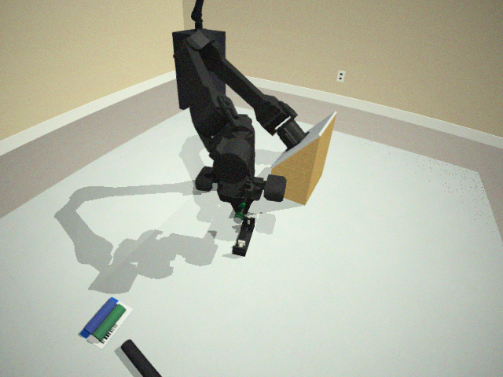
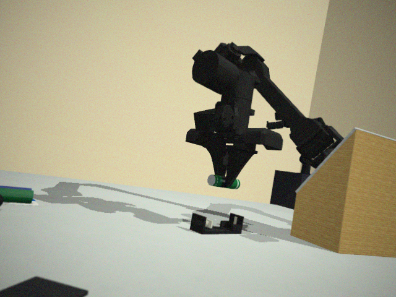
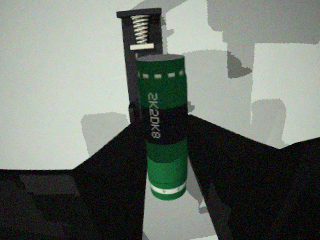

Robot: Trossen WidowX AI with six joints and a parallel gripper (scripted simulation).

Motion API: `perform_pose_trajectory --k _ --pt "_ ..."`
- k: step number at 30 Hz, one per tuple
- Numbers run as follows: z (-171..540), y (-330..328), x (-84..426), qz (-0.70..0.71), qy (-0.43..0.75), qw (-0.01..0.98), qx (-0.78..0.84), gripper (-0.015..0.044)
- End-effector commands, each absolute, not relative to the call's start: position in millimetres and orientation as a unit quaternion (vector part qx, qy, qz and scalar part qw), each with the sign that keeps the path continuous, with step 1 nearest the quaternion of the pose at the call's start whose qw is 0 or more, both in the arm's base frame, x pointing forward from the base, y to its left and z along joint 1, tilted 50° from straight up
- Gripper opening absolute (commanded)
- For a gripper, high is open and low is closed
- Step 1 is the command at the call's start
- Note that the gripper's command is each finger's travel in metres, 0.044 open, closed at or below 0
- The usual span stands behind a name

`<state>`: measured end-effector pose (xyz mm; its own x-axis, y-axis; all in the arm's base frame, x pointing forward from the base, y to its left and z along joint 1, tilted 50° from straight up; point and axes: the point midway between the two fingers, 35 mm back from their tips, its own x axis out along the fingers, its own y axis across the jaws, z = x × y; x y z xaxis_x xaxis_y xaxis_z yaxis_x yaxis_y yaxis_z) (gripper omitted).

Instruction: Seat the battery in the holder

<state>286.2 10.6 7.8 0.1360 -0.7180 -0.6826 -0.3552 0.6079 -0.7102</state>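
The green battery (image 1: 240,214) (image 2: 236,184) (image 3: 167,90) lies roughly level between the fingertips of my gripper (image 2: 225,182) (image 3: 163,126), which is shut on its middle. Its flat grey end faces the same way as the spring end of the holder; its other end's tip is hidden. The black holder (image 1: 238,250) (image 2: 198,223) (image 3: 129,45) stands on the floor below, apart from the battery. Its pale spring (image 1: 241,243) (image 2: 209,223) (image 3: 141,30) is at the end farther from the arm's base. In the wrist view the battery covers part of the holder, which looks slightly turned and offset left.
A wooden wedge block (image 1: 298,174) (image 2: 319,207) with a grey sloping top carries the arm. A blue cylinder (image 1: 99,315) and a green cylinder (image 1: 109,323) lie on a card at lower left. A black rod (image 1: 140,359) lies near them. A dark flat shape (image 2: 41,288) shows at lower left.
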Motion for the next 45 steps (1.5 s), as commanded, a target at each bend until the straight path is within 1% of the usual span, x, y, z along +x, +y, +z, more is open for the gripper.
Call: perform_pose_trajectory --k 1,6,20,45 --pt "-2.9 20.3 291.6 -0.148 0.644 0.625 -0.415 0.006" --pt "-4.8 17.3 291.3 -0.155 0.651 0.618 -0.413 0.006" --pt "-25.7 -11.2 290.7 -0.207 0.715 0.541 -0.393 0.006" --pt "-32.7 -16.3 296.9 -0.233 0.749 0.494 -0.376 0.006"
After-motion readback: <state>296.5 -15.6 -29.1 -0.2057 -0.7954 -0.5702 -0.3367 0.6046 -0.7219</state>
